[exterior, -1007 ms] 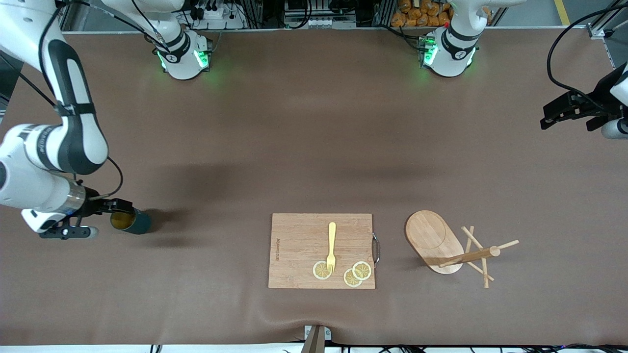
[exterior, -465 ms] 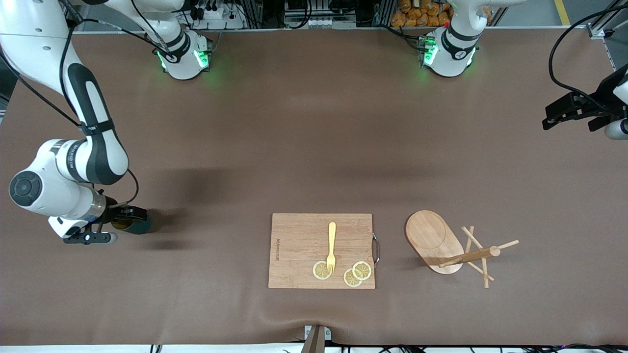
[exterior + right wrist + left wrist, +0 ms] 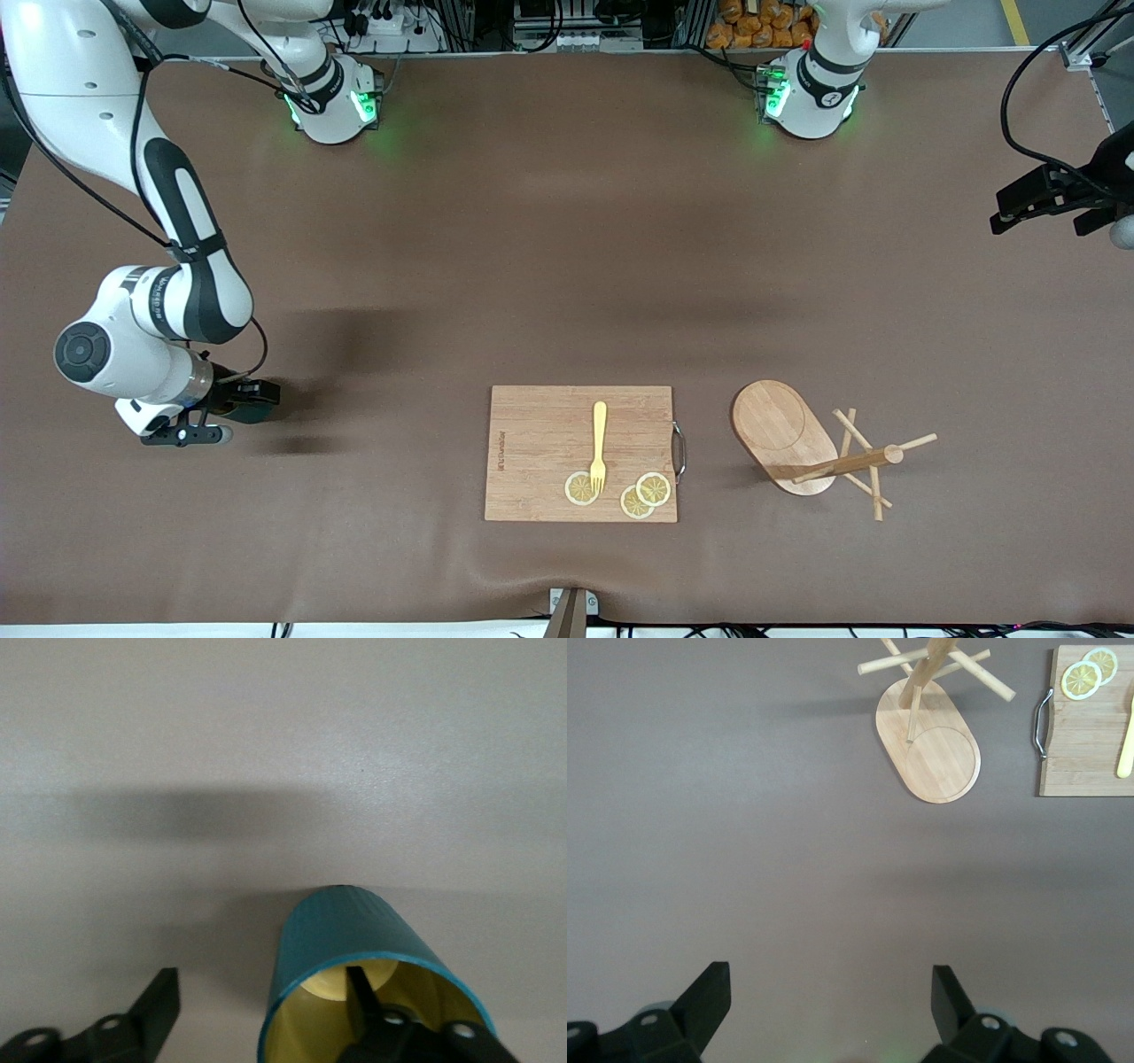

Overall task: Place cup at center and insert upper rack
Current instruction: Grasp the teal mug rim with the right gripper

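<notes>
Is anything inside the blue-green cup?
Empty, as far as shows. The ribbed teal cup shows only its yellow inside, with one finger of the right end effector dipped in.

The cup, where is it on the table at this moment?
The cup stands upright at the right arm's end of the table, well away from the cutting board. The right gripper straddles its rim.

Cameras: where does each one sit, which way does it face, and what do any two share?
Front: high across the table, facing both bases; right gripper at the cup, left gripper waits at the table's edge.
Left wrist: looks down past its open fingers at the mug tree and board.
Right wrist: looks at the cup, one finger inside it.
Shared: front and left wrist both show tree and board.
</notes>
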You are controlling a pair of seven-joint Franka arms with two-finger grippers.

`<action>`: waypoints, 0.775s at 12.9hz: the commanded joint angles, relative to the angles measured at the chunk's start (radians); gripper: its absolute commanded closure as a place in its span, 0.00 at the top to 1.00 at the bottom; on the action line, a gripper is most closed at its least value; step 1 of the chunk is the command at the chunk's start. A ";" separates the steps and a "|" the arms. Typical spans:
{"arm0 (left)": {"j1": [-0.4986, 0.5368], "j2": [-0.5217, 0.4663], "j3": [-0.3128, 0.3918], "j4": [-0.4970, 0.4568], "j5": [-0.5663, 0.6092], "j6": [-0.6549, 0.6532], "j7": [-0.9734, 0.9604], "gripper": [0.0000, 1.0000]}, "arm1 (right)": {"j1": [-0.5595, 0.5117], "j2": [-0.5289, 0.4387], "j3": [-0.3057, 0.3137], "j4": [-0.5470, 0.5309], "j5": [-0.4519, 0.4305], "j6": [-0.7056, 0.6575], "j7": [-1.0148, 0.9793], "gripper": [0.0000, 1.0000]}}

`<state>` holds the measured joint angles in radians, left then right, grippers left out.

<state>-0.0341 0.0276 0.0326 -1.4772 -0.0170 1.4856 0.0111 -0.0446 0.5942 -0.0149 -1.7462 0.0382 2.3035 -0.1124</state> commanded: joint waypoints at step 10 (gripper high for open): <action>0.002 -0.008 -0.005 0.002 0.020 -0.011 -0.003 1.00 | 0.055 -0.017 0.001 0.020 0.006 -0.065 -0.041 0.00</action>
<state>-0.0341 0.0272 0.0323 -1.4772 -0.0169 1.4856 0.0111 -0.0173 0.5918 -0.0131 -1.7346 0.0375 2.2624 -0.1510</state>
